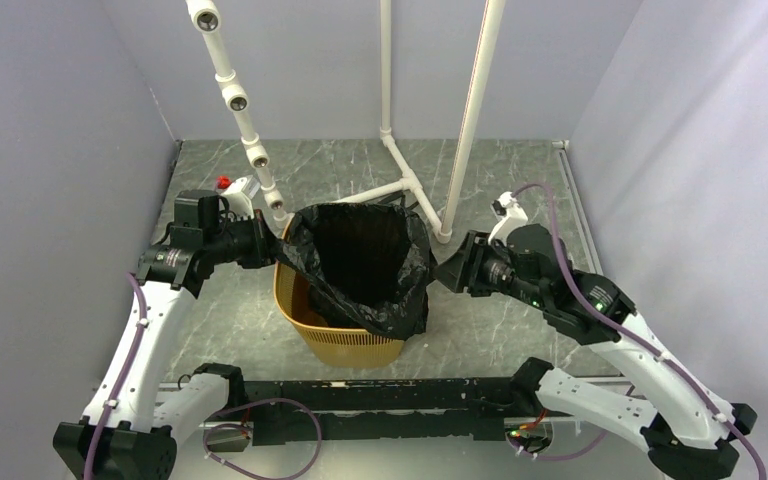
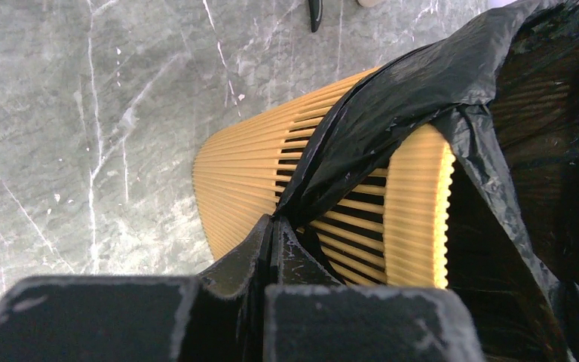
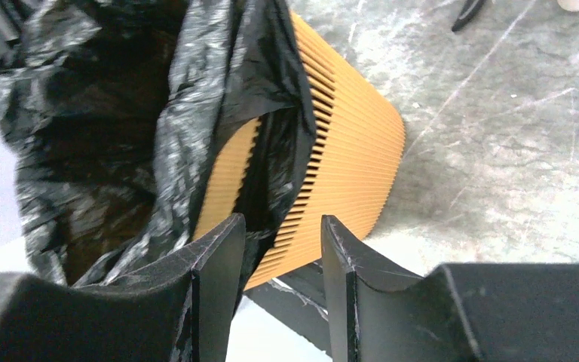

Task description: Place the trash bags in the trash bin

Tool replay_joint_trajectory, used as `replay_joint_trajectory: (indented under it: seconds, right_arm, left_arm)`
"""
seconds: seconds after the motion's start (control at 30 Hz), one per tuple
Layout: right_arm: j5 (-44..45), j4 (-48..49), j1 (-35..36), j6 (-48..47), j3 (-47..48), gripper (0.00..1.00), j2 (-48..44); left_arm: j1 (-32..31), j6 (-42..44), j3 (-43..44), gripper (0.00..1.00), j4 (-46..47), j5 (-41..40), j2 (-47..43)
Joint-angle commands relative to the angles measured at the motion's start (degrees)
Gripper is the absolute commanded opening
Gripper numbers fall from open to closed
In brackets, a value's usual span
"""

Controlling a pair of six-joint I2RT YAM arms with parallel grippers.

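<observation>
Centre of top view: thin glossy crinkled black plastic bag [image 1: 400, 300] lines yellow-orange slatted plastic bin [image 1: 345, 345], draped over rim. left gripper [image 2: 273, 226] fingers together, pinching bag edge at rim. right gripper [image 3: 281, 235] jaws partly apart, bag fold just ahead of tips, nothing clamped.
</observation>
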Motion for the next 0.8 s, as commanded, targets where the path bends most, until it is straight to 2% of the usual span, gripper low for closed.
replay_joint_trajectory:
  seconds: [0.0,0.17,0.33,0.43,0.57,0.77]
  right_arm:
    - [2.5,6.1,0.1,2.0,-2.5,0.46,0.1]
    - [-0.9,10.8,-0.4,2.1,-5.9,0.44,2.4]
    - [1.0,10.0,-0.6,2.5,-9.1,0.18,5.0]
    - [-1.4,11.7,-0.8,1.9,-11.8,0.08,7.2]
    - [-4.9,14.4,-0.7,2.3,-13.6,0.06,10.4]
    - [-4.9,15.9,-0.8,1.9,-15.4,0.09,11.4]
  left_arm:
    - [0.3,0.7,1.8,0.03,-0.3,0.6,-0.6]
    - [0.3,0.9,1.4,0.02,0.1,1.4,-0.4]
    - [0.3,0.6,-1.8,0.03,1.7,1.9,-1.0]
    - [0.3,-1.2,-6.5,0.03,6.1,2.5,-2.4]
    - [0.3,-2.9,-9.8,0.03,9.6,2.8,-3.4]
    - [0.3,-2.2,-10.2,0.03,7.6,0.6,-2.4]
